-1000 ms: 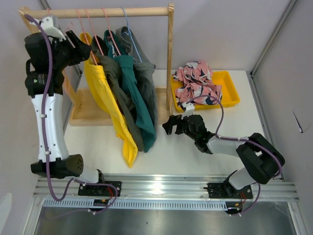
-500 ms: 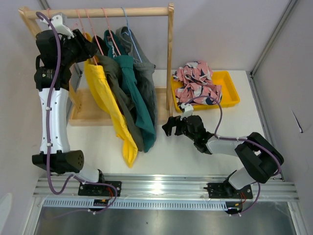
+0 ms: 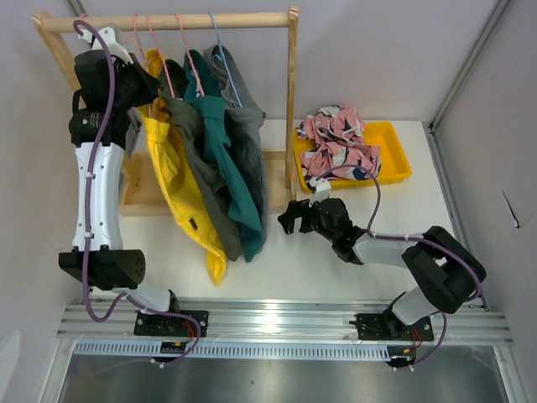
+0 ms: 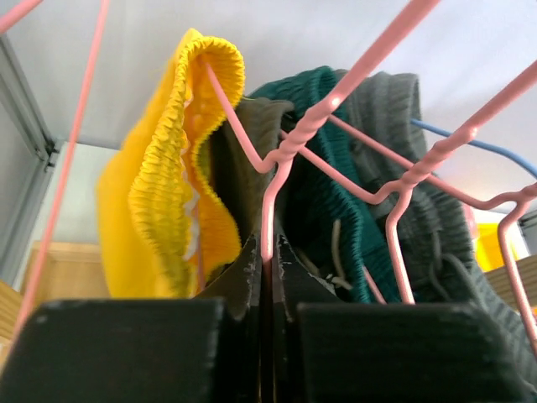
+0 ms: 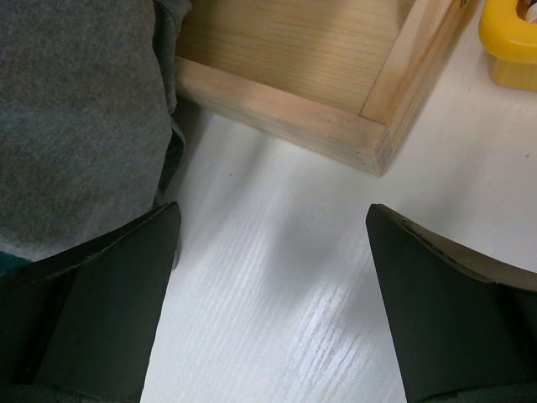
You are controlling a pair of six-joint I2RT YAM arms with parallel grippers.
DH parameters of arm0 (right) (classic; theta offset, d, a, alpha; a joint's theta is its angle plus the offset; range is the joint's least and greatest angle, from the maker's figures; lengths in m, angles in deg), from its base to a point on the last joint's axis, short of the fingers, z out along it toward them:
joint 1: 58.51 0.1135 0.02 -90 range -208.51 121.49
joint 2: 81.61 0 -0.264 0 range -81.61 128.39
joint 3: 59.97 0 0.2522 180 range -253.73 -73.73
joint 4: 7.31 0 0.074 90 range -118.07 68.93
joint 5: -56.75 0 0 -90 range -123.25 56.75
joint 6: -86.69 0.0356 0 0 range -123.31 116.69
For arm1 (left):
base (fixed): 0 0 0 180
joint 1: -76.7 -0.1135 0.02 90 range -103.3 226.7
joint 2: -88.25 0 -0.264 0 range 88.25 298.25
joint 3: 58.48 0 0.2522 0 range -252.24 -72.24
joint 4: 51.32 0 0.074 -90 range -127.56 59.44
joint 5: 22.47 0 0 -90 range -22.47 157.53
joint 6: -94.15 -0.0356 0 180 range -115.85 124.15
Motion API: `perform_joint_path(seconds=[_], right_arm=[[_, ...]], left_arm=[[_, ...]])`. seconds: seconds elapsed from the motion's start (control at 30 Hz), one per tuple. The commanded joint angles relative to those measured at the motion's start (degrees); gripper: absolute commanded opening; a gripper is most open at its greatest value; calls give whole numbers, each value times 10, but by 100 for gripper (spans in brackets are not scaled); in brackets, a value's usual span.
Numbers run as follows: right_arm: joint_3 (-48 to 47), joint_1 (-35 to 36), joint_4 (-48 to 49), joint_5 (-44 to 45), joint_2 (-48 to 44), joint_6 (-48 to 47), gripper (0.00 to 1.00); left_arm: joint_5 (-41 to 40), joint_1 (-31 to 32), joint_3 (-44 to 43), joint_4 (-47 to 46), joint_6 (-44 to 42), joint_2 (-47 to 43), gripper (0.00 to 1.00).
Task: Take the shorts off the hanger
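Pink patterned shorts (image 3: 336, 147) lie in the yellow tray (image 3: 401, 164), off the hanger. Yellow shorts (image 3: 180, 185), olive shorts (image 3: 205, 180), teal shorts (image 3: 225, 159) and grey shorts (image 3: 252, 159) hang on the wooden rail (image 3: 168, 20), so four appear to remain. Left jaws are closed on a pink hanger (image 4: 267, 227). Right jaws are wide open and empty, low over the tabletop (image 3: 277, 273). The small tag (image 3: 191, 223) on the yellow pair is unreadable.

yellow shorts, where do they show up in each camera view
top external: yellow shorts at upper left, leftmost of the hanging pairs.
left wrist: yellow shorts at upper left, left of the pink hanger that the shut left hand grips.
right wrist: not in it.
shared landmark: grey shorts, in all three views.
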Motion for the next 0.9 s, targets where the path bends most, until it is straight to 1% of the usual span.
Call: perform_joint_path(seconds=[0.0, 0.07, 0.27, 0.37, 0.4, 0.43, 0.47, 0.53, 0.57, 0.6, 0.63, 0.67, 0.7, 0.73, 0.77, 0.8, 0.87], right_arm=[[-18, 3, 13, 8, 7, -13, 99], [-18, 4, 14, 10, 8, -14, 99], [-20, 16, 21, 20, 6, -29, 99], [-49, 40, -19, 36, -11, -63, 99], [-60, 53, -55, 66, -22, -77, 99], [-85, 87, -76, 88, -36, -90, 99], [-99, 104, -93, 107, -51, -115, 99], [-133, 138, -140, 146, -97, -136, 100], [-172, 173, -154, 156, -112, -146, 99], [-194, 193, -178, 169, -137, -172, 99], [-219, 214, -189, 201, -144, -188, 99], [-270, 258, -198, 220, -149, -202, 99], [-296, 278, -215, 235, -152, -237, 99], [-322, 298, -219, 256, -149, -252, 99], [-347, 333, -223, 264, -146, -266, 100], [-395, 347, -231, 268, -140, -285, 99], [-444, 381, -246, 272, -112, -298, 99]], left_arm=[[-11, 5, -26, -12, -3, 0, 0], [-19, 6, -36, -4, -6, -2, 0], [-39, 6, -103, 37, -15, -11, 0], [-51, 6, -130, 40, -14, -35, 0], [-52, 6, -133, 42, -14, -41, 0], [-53, 5, -140, 44, -15, -50, 0], [-52, 5, -144, 49, -15, -55, 0], [-49, 6, -147, 51, -12, -65, 0], [-48, 5, -144, 54, -10, -73, 0], [-44, 5, -145, 56, -7, -78, 0], [-40, 6, -143, 57, -6, -80, 0], [-39, 5, -134, 54, -5, -85, 0], [-39, 6, -130, 52, -5, -93, 0], [-39, 6, -125, 51, -6, -96, 0], [-37, 5, -112, 47, -6, -99, 0], [-36, 5, -107, 46, -6, -104, 0], [-33, 5, -88, 43, -6, -109, 0]])
